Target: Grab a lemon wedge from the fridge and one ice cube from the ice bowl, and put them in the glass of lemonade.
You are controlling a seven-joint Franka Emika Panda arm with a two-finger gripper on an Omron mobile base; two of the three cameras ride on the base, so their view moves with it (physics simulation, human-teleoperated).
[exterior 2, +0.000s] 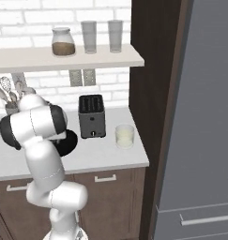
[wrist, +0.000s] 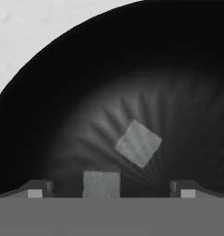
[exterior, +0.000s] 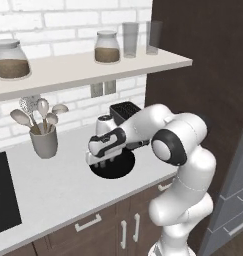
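The pincer is hanging directly over the ice bowl, which is sitting on the tabletop in front of the toaster, toward the back edge. In the hand view, the jaws are standing fully apart and gripping nothing; one ice cube is lying between the two tips at the bottom of that view, and a second ice cube is resting just beyond it, turned at an angle, near the middle of the bowl floor. The step in hand appears to be the ice pickup, with the grasp not yet made. The next move is likely calling for a short descent so that the tips straddle the nearer cube, followed by a gentle closing, since so small and smooth a piece may be slipping sideways under pressure. The glass of lemonade is standing near the right edge of the tabletop, beside the toaster, well apart from the bowl. The fridge is standing shut at the right, so the lemon wedge step is judged to be outstanding.
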